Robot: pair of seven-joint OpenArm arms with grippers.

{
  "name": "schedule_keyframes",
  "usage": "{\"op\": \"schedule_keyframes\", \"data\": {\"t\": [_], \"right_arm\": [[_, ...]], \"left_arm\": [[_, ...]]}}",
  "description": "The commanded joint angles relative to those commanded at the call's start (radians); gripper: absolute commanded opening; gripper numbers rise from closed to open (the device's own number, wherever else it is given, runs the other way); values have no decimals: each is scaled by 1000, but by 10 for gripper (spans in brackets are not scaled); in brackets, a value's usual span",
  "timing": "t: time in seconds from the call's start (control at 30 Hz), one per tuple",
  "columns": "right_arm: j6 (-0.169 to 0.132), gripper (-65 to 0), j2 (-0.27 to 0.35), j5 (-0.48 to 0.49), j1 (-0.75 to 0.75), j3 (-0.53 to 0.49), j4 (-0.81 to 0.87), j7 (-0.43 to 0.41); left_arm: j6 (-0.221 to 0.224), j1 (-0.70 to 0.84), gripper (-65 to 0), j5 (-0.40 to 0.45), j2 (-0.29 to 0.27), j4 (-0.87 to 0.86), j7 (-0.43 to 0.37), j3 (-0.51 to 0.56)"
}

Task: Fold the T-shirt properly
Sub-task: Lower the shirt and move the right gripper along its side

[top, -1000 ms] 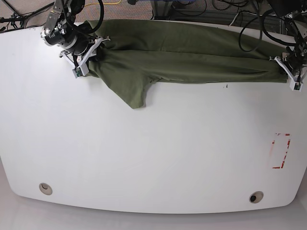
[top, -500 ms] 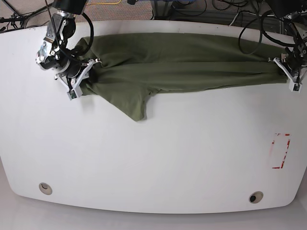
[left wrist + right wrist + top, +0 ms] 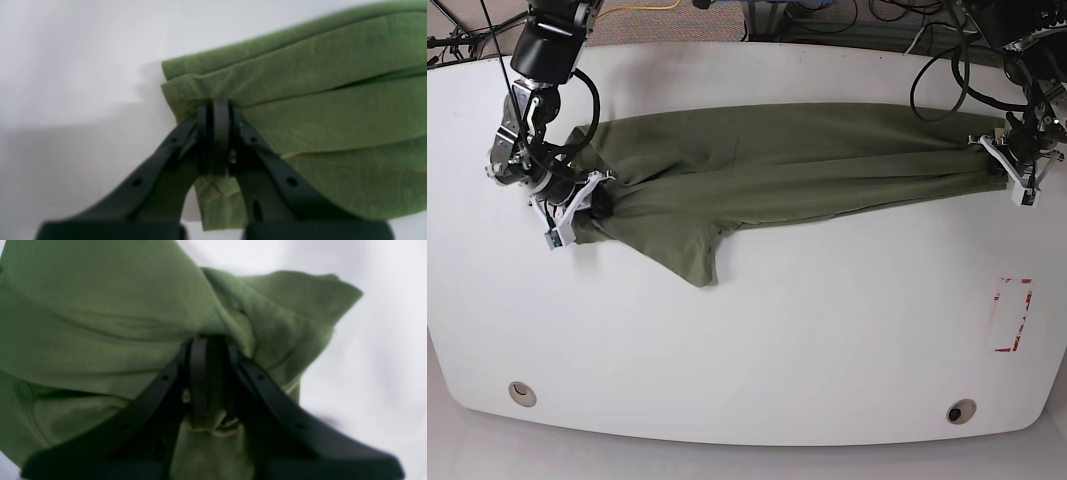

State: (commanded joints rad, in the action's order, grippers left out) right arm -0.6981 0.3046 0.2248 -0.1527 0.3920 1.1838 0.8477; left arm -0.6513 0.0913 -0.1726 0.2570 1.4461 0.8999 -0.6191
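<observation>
Lying across the upper half of the white table (image 3: 747, 340), there is one T-shirt (image 3: 767, 165), olive green, stretched in a long band from the left side of the frame to the right side, with one sleeve hanging down as a point near the middle left. Two grippers are counted in the base view: the right gripper (image 3: 577, 205) at the upper left of the frame, and the left gripper (image 3: 1005, 172) at the upper right, each at one end of the cloth. Also two round holes are in the table, one hole (image 3: 522, 393) at the lower left and another hole (image 3: 960, 411) at the lower right, and one red mark (image 3: 1012, 315) at the right edge. Cables (image 3: 827, 15) lie behind the table at the top. The wrist views show what the base view is too small to show: the left gripper (image 3: 215, 133) has its black fingers pressed together on a folded edge of the T-shirt (image 3: 317, 110), with several layers stacked, and the right gripper (image 3: 206, 373) is likewise closed tight on a bunched part of the T-shirt (image 3: 100, 333). Only the base view shows the whole cloth.
</observation>
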Motion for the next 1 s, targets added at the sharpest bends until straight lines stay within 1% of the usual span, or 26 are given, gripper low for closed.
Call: {"op": "schedule_keyframes", "data": {"t": [0.13,0.3,0.33,0.37,0.47,0.53,0.57,0.6,0.7,0.77,0.8,0.87,1.0], "right_arm": [[0,-563,12,18,-17,2,14,26],[0,-558,18,69,-14,2,133,84],[0,-541,18,83,-15,2,175,103],[0,-520,15,91,-17,2,195,112],[0,-428,12,101,-23,2,247,132],[0,-339,2,101,-41,-5,272,135],[0,-301,-12,94,-52,-5,273,135],[0,-249,-28,91,-64,-5,269,135],[0,-152,-48,75,-92,-6,247,130],[0,-132,-57,55,-117,-9,216,126],[0,-136,-63,51,-127,-14,206,123],[0,-155,-84,25,-164,-44,158,89],[0,-184,-89,-3,-207,-81,60,38]], "left_arm": [[-2,-28,-650,0,-2,0,3,14],[-2,-32,-650,0,0,0,3,25],[-2,-34,-650,0,0,0,3,25],[-2,-34,-650,0,0,0,3,25],[-2,-35,-650,0,0,0,3,25],[-2,-35,-650,0,0,0,3,26],[-2,-35,-650,0,0,0,3,26],[-2,-35,-650,0,0,0,3,26],[-2,-35,-650,0,0,0,3,26],[-2,-35,-650,0,0,0,3,28],[-2,-35,-650,0,0,2,3,28],[-2,-35,-650,0,0,0,3,48],[-2,-35,-650,0,0,3,3,60]]}}
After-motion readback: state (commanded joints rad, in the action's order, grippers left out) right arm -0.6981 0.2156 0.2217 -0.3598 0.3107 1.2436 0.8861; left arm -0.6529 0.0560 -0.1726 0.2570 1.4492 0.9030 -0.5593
